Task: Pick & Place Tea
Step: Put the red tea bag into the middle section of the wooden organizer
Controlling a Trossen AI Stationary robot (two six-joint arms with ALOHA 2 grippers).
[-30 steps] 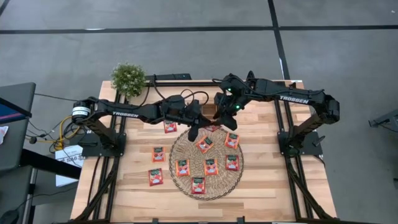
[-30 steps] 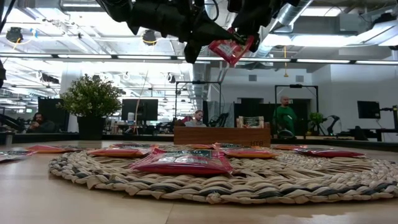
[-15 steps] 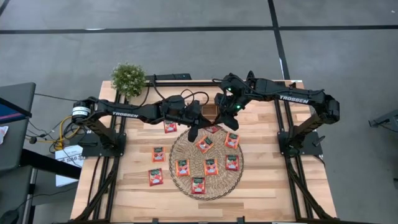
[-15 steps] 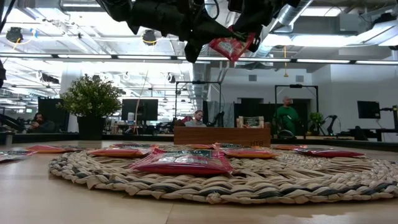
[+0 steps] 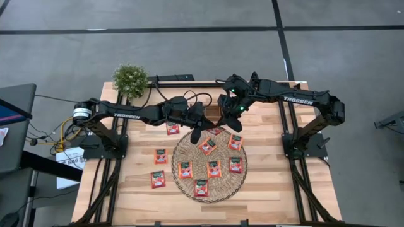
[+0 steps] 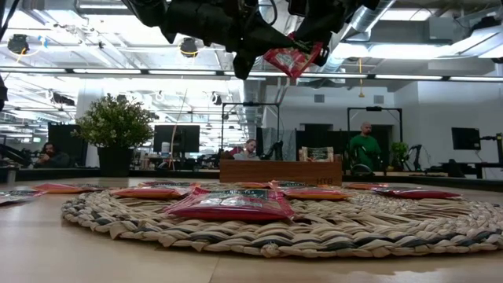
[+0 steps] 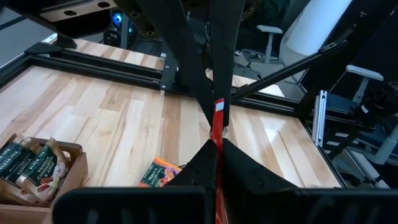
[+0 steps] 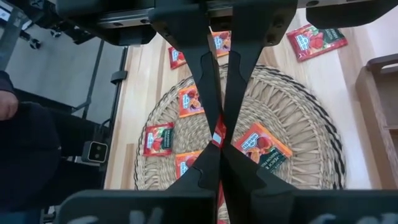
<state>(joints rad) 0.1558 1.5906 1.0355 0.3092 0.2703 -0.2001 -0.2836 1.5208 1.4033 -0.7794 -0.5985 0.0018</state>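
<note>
Two grippers meet above the far edge of the round woven mat, both pinching one red-orange tea sachet held well clear of the worktop. From the left, the left gripper reaches in with its fingers shut on the sachet's edge, seen edge-on in its wrist view. The right gripper comes from the opposite side and is likewise clamped on the same sachet. Below them, six more sachets lie flat on the mat, and three others rest on the bare wood to its left. A small potted plant stands at the worktop's far left corner. A wooden tray with compartments sits behind the mat.
</note>
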